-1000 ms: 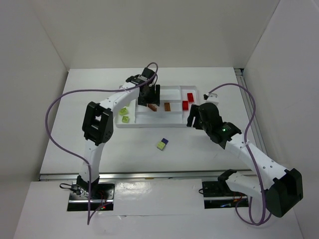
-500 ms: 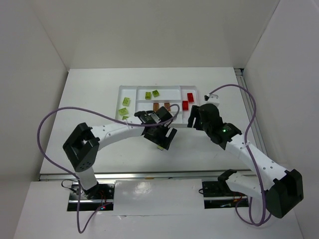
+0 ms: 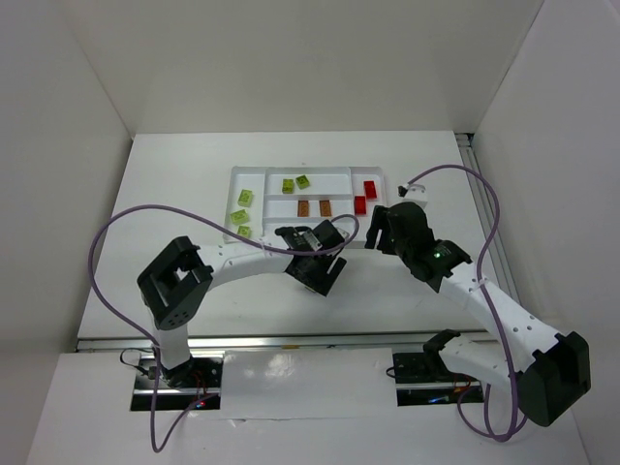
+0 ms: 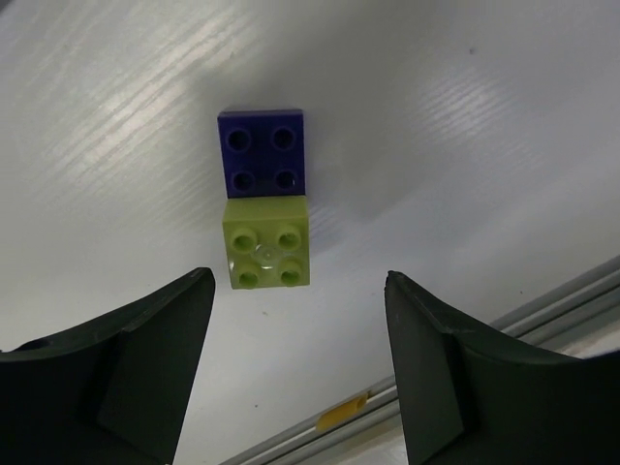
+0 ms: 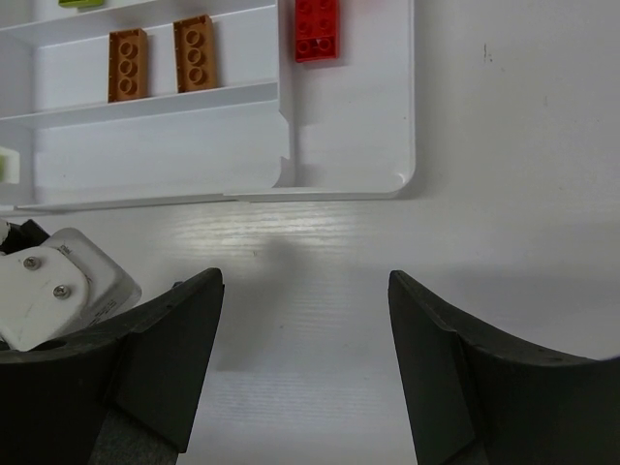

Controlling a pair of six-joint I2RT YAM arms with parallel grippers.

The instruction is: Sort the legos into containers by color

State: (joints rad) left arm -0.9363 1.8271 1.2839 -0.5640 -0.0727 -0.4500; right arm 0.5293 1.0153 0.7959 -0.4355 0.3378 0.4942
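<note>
My left gripper (image 3: 317, 268) hangs open over the table just in front of the white tray (image 3: 334, 169). In the left wrist view a lime green lego (image 4: 267, 255) and a purple lego (image 4: 262, 152) lie touching on the table, the lime one just beyond my open left gripper (image 4: 298, 283). My right gripper (image 3: 380, 226) is open and empty near the tray's front right corner (image 5: 407, 174). The tray holds lime legos (image 3: 246, 197) in the left end section and the far long one (image 3: 295, 183), brown-orange ones (image 3: 314, 207) in the middle, and red ones (image 3: 365, 197) at the right end.
The right wrist view shows a red lego (image 5: 317, 29), two brown-orange legos (image 5: 160, 58) and part of the left gripper's body (image 5: 58, 291) at lower left. A metal rail (image 4: 542, 310) runs along the table's front edge. Purple cables loop off both arms.
My left arm has swung from over the tray down to the table in front of it, and now covers the two loose legos in the top view. The right arm has not moved.
</note>
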